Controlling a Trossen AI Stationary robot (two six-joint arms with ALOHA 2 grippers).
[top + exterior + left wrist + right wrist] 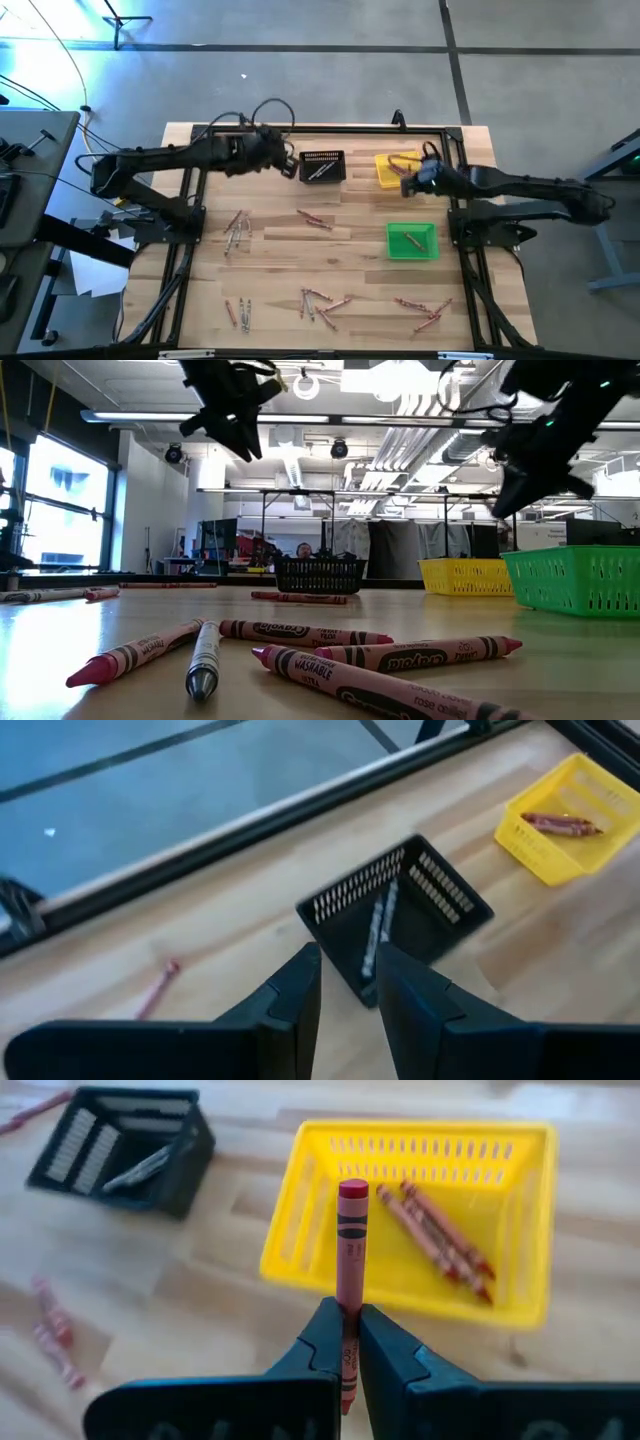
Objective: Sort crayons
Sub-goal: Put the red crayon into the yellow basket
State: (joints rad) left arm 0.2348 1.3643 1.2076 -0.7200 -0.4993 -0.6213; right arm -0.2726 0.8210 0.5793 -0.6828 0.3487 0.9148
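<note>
Above a pale wooden plank table [350,250], the right gripper [350,1335] hovers by the yellow slotted plastic bin [300,1220], its 2 dark fingers clenched on the lower part of a reddish-pink paper-wrapped crayon [349,1240] that points out past the fingertips toward the bin. At least 2 more reddish crayons [435,1240] already lie inside that bin.

The left gripper [348,982] hangs just left of the black slotted plastic bin [440,895], fingers released with a narrow gap between them and nothing held; 2 grey crayons [378,925] rest in the bin below.

A green slotted plastic bin [412,241] nearer the front holds 1 orange-brown stick. The rest of the crayons lie scattered in loose clusters across the table, with 1 heap at the front centre [320,302] and others toward the front right [425,310] and the left side [236,230].

Each crayon looks light and stiff, its paper sleeve giving fair grip, though the wax could snap under a hard pinch and the round body would likely roll if nudged. A hold across the middle of the wrapper seems safest; the present grip near 1 end leaves a long lever that might tilt.
</note>
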